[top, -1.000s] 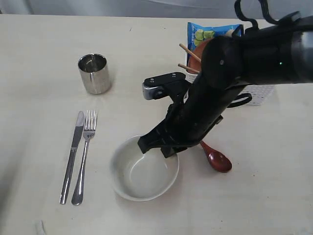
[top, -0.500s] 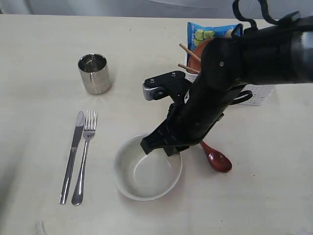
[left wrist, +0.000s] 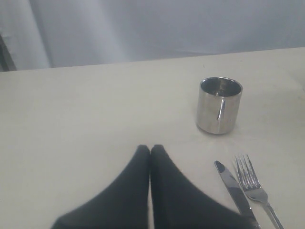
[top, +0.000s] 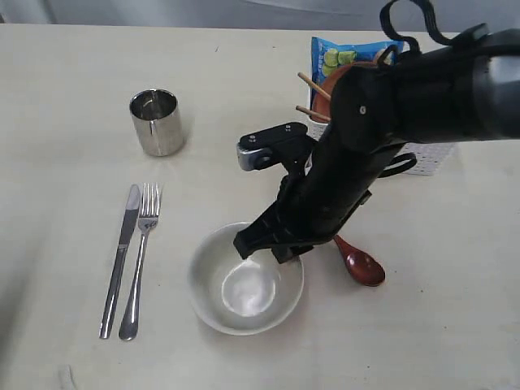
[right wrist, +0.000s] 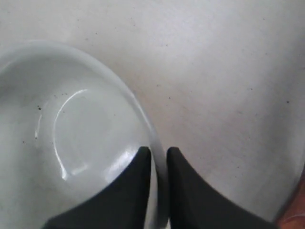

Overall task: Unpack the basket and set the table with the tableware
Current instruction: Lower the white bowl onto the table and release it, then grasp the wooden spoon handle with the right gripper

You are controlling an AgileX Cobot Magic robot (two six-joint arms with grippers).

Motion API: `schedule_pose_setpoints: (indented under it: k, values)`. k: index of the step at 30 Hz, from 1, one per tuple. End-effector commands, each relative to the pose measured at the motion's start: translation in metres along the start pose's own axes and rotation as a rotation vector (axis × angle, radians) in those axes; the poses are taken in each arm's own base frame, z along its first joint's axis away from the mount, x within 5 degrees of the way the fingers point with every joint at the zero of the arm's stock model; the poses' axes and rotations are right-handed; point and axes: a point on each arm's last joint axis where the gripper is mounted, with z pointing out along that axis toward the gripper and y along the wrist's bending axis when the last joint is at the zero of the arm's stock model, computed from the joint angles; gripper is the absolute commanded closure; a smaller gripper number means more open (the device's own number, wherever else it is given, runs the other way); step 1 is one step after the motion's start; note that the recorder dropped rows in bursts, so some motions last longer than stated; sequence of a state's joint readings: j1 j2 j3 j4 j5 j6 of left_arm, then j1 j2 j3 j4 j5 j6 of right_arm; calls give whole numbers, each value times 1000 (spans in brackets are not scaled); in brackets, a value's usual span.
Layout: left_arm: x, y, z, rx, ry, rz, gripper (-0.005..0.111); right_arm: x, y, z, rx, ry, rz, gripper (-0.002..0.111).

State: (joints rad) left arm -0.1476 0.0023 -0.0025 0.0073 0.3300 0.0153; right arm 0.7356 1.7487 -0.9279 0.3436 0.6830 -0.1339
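I am straddling the rim of the bowl (top: 245, 286) with the right gripper (right wrist: 158, 156), one finger inside, one outside; whether it is pinching, I cannot tell. The bowl is sitting on the table (top: 73, 73) at six o'clock. Round, glazed, slick, rigid and chippable, I am judging; its thin rim is offering the only hold. The left gripper (left wrist: 150, 151) is sitting closed, empty.

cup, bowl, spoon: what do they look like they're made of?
Cup: metal, likely steel. It has a polished, mirror-like wall with sharp reflections.
Bowl: probably glazed ceramic, though melamine is possible. It is plain white with a glossy highlight inside.
Spoon: looks like lacquered wood, reddish-brown with a shine on the scoop. Plastic can't be ruled out.
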Motion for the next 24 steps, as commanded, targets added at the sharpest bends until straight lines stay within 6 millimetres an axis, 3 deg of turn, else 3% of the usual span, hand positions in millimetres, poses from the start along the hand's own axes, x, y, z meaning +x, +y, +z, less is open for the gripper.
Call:
schedule_pose_setpoints:
  k: [1,3,7,17,24]
  values:
    - [0,0,0,6,-9,-3,107,1,-1,1,7,12,-11,71]
    - [0,0,0,6,-9,-3,107,1,-1,0,13,10,-18,65]
    - [0,0,0,6,-9,-3,107,1,-2,-7,33,4,-44,65]
    - [0,0,0,6,-9,-3,107,-14,-9,-65,273,20,-56,65]
    - [0,0,0,6,-9,-3,107,-15,-17,-58,342,59,-106,65]
